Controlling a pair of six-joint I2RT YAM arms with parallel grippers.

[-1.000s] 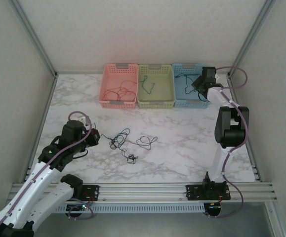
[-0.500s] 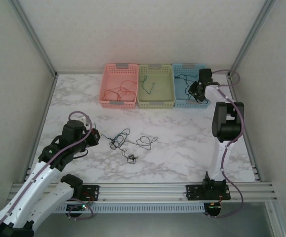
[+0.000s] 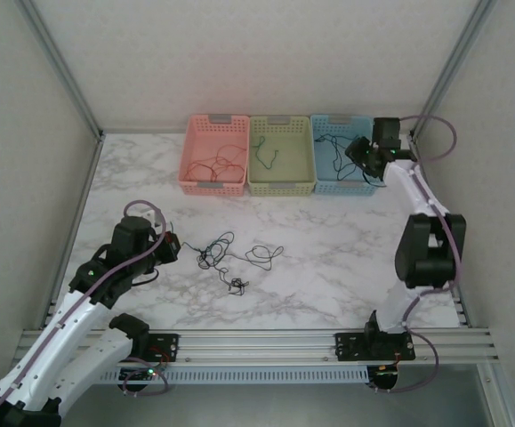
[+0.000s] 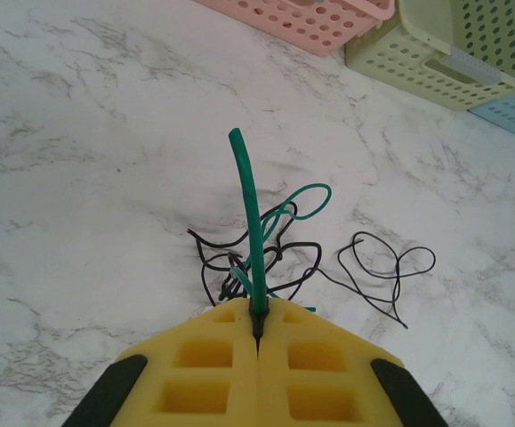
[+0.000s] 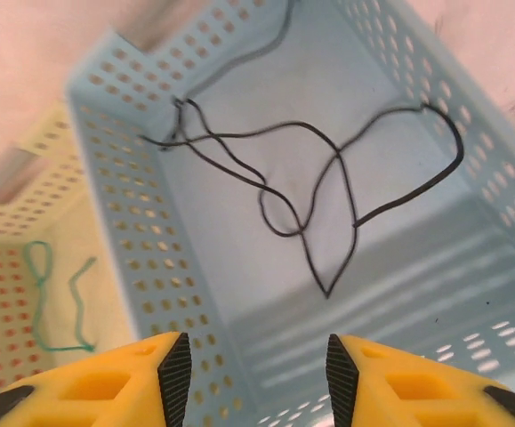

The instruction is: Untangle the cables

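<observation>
A tangle of thin black and green cables [image 3: 226, 253] lies on the marble table, left of centre. My left gripper [image 3: 173, 246] is at its left end, shut on a green cable [image 4: 250, 213] that sticks up from between the yellow pads. Black cable loops [image 4: 386, 267] trail to the right. My right gripper [image 5: 257, 369] hovers open over the blue basket [image 3: 341, 166], where a black cable [image 5: 328, 187] lies loose on the floor. Nothing sits between its fingers. Red cables [image 3: 217, 165] lie in the pink basket, a green one [image 3: 270, 156] in the green basket.
Three baskets stand in a row at the back: pink [image 3: 213, 185], green [image 3: 281, 185] and blue. Metal frame posts run up at the back corners [image 3: 61, 71]. An aluminium rail [image 3: 257, 342] bounds the near table edge.
The right gripper opened and let the black cable drop into the blue basket; its arm shifted right and back. The left arm stayed still, holding the green cable.
</observation>
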